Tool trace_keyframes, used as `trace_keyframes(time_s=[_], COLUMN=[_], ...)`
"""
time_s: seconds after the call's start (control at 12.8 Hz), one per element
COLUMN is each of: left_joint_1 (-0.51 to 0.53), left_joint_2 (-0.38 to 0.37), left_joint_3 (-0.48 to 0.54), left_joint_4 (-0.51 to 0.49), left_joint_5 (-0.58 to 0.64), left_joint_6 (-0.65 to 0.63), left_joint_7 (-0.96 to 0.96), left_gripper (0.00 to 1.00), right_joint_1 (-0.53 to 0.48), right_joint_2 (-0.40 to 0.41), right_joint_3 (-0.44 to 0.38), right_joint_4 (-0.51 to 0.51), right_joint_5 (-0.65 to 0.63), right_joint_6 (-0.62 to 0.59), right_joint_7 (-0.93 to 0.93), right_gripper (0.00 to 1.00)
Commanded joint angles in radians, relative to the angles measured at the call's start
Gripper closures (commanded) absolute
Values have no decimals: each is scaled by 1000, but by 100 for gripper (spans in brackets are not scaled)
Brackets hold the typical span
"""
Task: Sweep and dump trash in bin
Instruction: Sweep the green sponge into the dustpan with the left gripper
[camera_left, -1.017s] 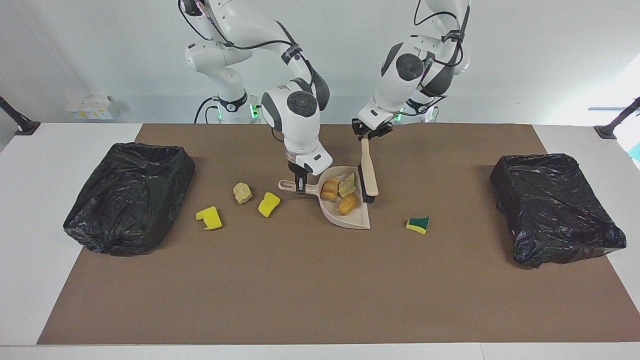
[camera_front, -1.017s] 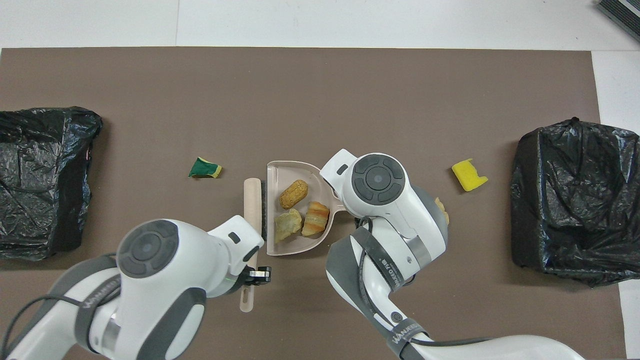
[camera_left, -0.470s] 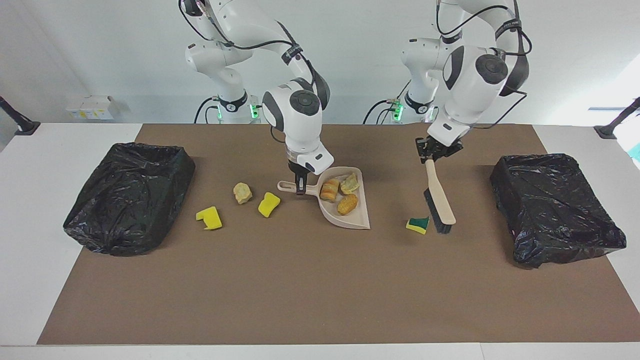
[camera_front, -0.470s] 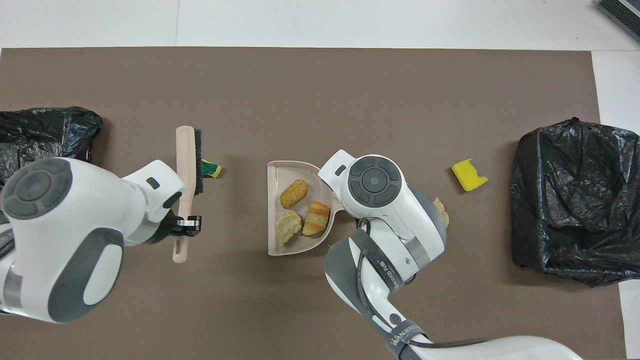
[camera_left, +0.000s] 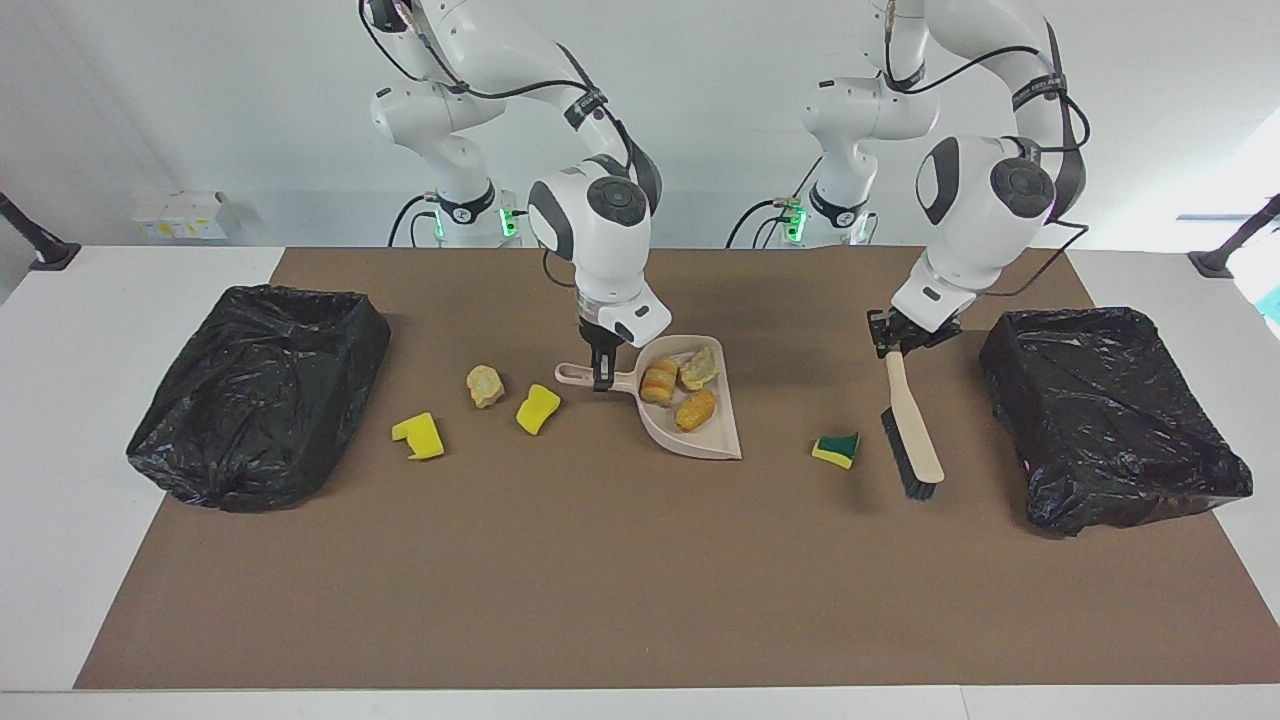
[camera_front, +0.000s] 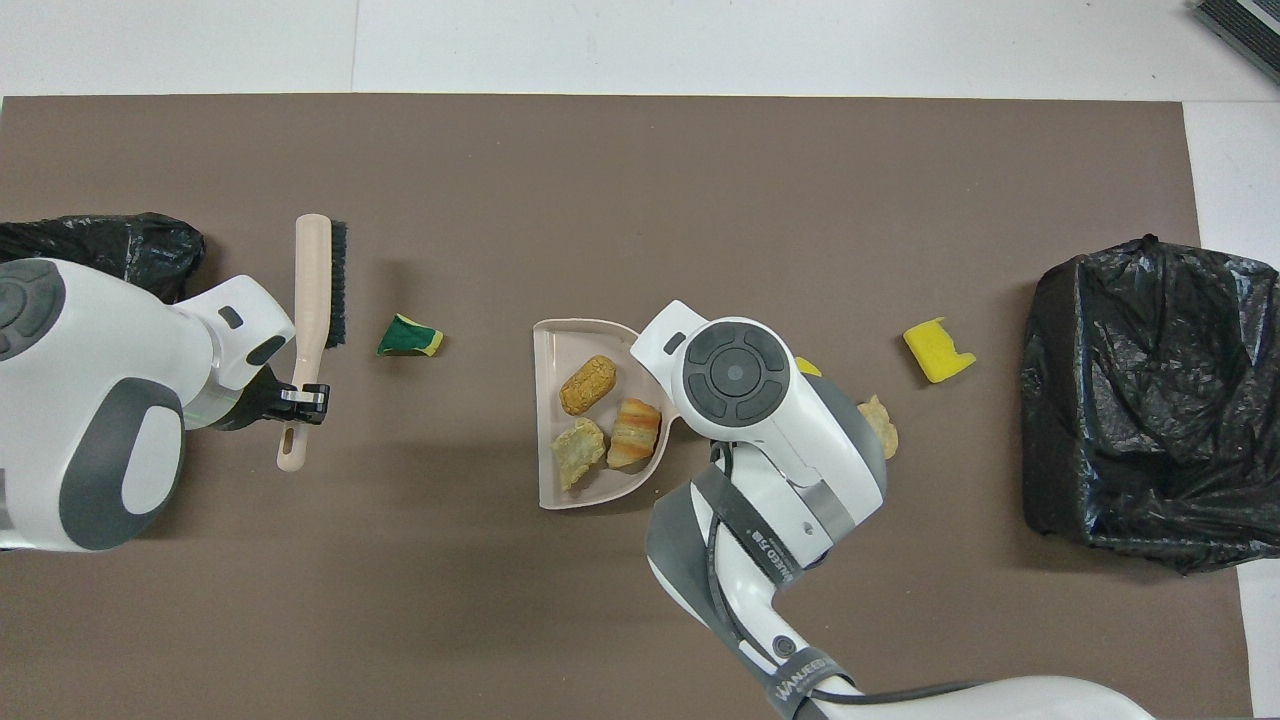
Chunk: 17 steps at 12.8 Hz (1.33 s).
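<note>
Dustpan (camera_left: 690, 405): sitting flat on the brown mat (camera_left: 640, 600), three bread-like lumps (camera_left: 680, 390) riding inside; open mouth facing the left arm's end of the table.
Right gripper (camera_left: 601, 378): fingers pinching the dustpan's handle, just above the mat.
Left gripper (camera_left: 893, 344): fingers pressed tight on the brush (camera_left: 912, 430) handle; the brush is hanging tilted, bristles down near the mat.
Green-topped sponge (camera_left: 836, 449): lying between the dustpan's mouth and the brush head, apart from both.
Loose trash by the dustpan's handle: tan lump (camera_left: 485, 385) and yellow sponge piece (camera_left: 538, 408) close by, notched yellow sponge (camera_left: 418, 437) a bit farther toward the right arm's end.
Bins: black-lined bin (camera_left: 1110, 415) toward the left arm's end from the dustpan, just past the brush; second black-lined bin (camera_left: 255, 390) toward the right arm's end.
Step, my read: brush is lining up to push the green-topped sponge into the dustpan.
Risk 1: bristles riding too high are skipping over the sponge; too low, and they are flicking it sideways past the dustpan's lip.
Risk 2: a hard sweep is shoving the dustpan back against the thin handle pinch, twisting it and spilling the lumps.
Risk 3: soft sponge is catching on the lip instead of climbing in.
Risk 4: the three pieces by the handle are sitting on the dustpan's closed end, so the pan needs turning or moving first.
</note>
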Motion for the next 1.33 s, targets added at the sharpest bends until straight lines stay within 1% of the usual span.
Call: trace_keyframes(time_s=[0.0,0.08,0.16,0.23,0.31,0.39,0.47,0.63,0.78,0.94,1.1,1.17,1.25], left_joint_1=[-74,-124,-164,-204,-256,-299,-347,-401,-409,-400,-398,-400,-404], left_joint_2=[-66,-92,-103,-109,-115,-120,-126,-131,-140,-158,-216,-264,-295], left_joint_3=[2,2,2,0,0,0,-1,-1,-1,2,5,5,0], left_joint_4=[-87,-122,-133,-136,-135,-135,-135,-127,-110,-84,-82,-81,-76], left_joint_5=[19,11,5,-20,-79,-107,-116,-158,-158,-158,-158,-158,-158], left_joint_6=[14,16,8,-7,-16,-18,-21,-27,-61,-127,-142,-159,-191], left_joint_7=[-9,-17,-49,-98,-135,-161,-186,-229,-241,-252,-282,-311,-383], left_gripper=[100,100,100,100,100,100,100,100,100,100,100,100,100], right_joint_1=[2,4,5,18,27,30,44,53,50,39,24,4,-10], right_joint_2=[12,18,30,36,47,54,65,76,76,73,59,50,41], right_joint_3=[1,1,1,1,1,3,3,3,3,3,3,3,3], right_joint_4=[-2,-1,2,2,5,5,8,13,16,19,31,31,31], right_joint_5=[-32,-32,-32,-32,-32,-31,-29,-29,-29,-29,-28,-21,-14], right_joint_6=[25,28,37,54,61,79,94,103,99,91,71,67,65], right_joint_7=[41,42,48,64,81,105,136,167,167,154,132,106,75], right_gripper=[100,100,100,100,100,100,100,100,100,100,100,100,100])
